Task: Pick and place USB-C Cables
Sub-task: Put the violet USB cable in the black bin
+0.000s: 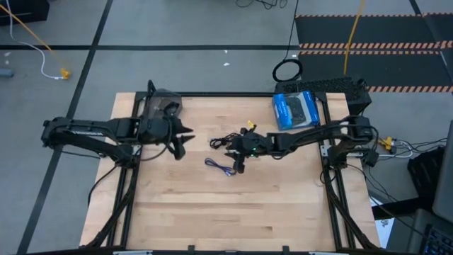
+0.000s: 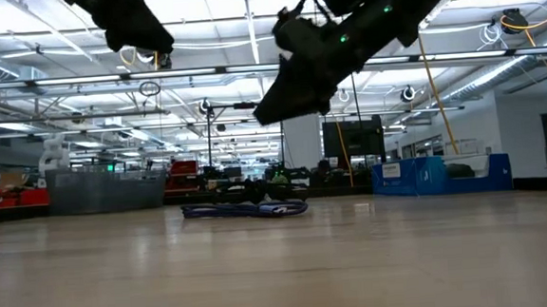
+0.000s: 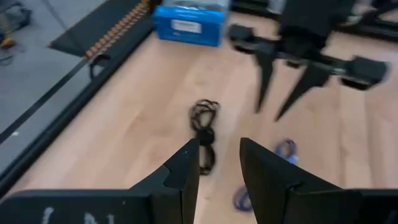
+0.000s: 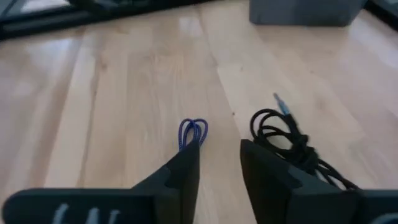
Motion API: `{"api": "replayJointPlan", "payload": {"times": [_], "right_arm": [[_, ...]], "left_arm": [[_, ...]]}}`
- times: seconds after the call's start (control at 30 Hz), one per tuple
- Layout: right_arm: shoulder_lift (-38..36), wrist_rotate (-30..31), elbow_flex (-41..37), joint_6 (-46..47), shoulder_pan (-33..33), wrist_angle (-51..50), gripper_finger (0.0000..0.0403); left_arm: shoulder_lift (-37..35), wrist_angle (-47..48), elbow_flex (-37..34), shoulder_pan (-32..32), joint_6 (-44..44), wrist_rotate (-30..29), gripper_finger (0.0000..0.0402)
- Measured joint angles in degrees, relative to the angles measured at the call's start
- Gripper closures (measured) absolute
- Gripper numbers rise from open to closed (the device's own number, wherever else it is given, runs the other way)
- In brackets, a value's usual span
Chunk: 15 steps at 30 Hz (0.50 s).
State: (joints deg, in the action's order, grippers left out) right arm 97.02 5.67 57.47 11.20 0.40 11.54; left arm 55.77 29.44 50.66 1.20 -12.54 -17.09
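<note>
Purple-blue cable (image 1: 221, 167) is seen just below right gripper (image 1: 238, 165), loop pointing away from its slightly parted, empty fingers. Left gripper (image 1: 182, 139), fingers parted, is stationed farther off.

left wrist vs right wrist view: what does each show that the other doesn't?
Only the left wrist view: the blue box at the table's edge and the right gripper, open, hanging above the table. Only the right wrist view: a grey box at the table's edge, and the purple-blue cable's looped end in sharp detail. Both share: the black cable bundle lying on the wood, the purple-blue cable beside it, and each arm's own fingers, parted and empty, in the foreground.
</note>
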Motion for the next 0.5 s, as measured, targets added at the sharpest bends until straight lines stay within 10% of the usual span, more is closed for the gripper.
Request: {"api": "replayJointPlan", "payload": {"times": [0.5], "right_arm": [[14.3,-1.4,7.3,-1.6,2.4,2.5,0.0232]], "left_arm": [[4.4,-2.7,-0.1,6.5,5.2,-3.1,0.0284]]}}
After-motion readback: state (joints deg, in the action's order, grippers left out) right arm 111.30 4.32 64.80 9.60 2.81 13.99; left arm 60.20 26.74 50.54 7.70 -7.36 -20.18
